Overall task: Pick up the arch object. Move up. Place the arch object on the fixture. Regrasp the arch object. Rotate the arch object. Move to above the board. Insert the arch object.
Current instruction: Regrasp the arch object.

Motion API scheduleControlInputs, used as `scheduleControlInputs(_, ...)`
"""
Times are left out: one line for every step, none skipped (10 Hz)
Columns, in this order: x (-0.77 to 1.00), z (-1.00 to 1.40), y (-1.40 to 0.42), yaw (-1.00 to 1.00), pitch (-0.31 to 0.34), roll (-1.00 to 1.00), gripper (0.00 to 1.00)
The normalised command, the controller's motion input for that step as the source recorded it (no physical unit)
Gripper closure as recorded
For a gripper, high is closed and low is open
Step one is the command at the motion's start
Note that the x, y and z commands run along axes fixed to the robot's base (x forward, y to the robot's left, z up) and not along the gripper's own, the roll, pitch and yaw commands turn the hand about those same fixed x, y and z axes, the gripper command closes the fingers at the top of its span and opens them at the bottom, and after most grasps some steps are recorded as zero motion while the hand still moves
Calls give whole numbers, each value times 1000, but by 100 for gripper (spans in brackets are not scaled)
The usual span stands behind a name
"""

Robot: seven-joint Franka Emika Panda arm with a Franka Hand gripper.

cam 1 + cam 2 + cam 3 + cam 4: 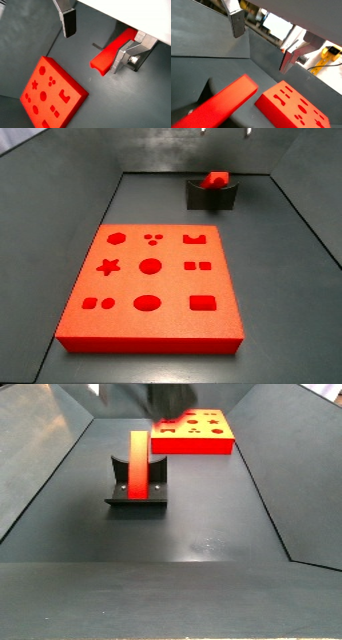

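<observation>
The arch object (139, 462) is a bright red narrow bar leaning at a slant in the dark fixture (136, 494); in a side view only its top (215, 177) shows above the fixture (210, 196). The gripper (95, 39) is open and empty above it, and shows as a blur at the top edge of a side view (150, 396). In a wrist view the arch object (110, 52) lies close beside one finger (123, 56), with the other finger (67, 22) well apart. It also shows in a wrist view (221, 106) below the open gripper (263, 40). The red-orange board (151, 283) lies flat.
The board with its shape cutouts also shows in both wrist views (50, 92) (294, 107) and in a side view (194, 432), beyond the fixture. Sloped grey walls (54, 474) enclose the dark floor (201, 534).
</observation>
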Motion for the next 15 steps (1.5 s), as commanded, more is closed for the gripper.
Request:
scheduleControlInputs(-62, 804, -989, 20, 37, 1000, 0)
scheduleControlInputs(-66, 507, -748, 19, 31, 1000, 0)
scheduleControlInputs(-48, 263, -558, 19, 29, 1000, 0)
scheduleControlInputs(-13, 60, -295, 20, 27, 1000, 0)
scheduleControlInputs(-6, 49, -156, 20, 27, 1000, 0)
scheduleControlInputs(-15, 54, -26, 20, 26, 1000, 0)
scheduleControlInputs(-7, 25, -40, 20, 24, 1000, 0)
scheduleControlInputs(0, 7, -39, 21, 20, 1000, 0)
scheduleControlInputs(1, 8, -27, 22, 19, 1000, 0)
scheduleControlInputs(6, 9, -19, 23, 16, 1000, 0)
scheduleControlInputs(8, 9, -17, 24, 16, 1000, 0)
scheduleControlInputs(6, 8, -17, 26, 22, 1000, 0)
scheduleControlInputs(8, 6, -14, 27, 25, 1000, 0)
scheduleControlInputs(21, 2, -21, 29, 32, 1000, 0)
scheduleControlInputs(35, -4, -24, 32, 43, 1000, 0)
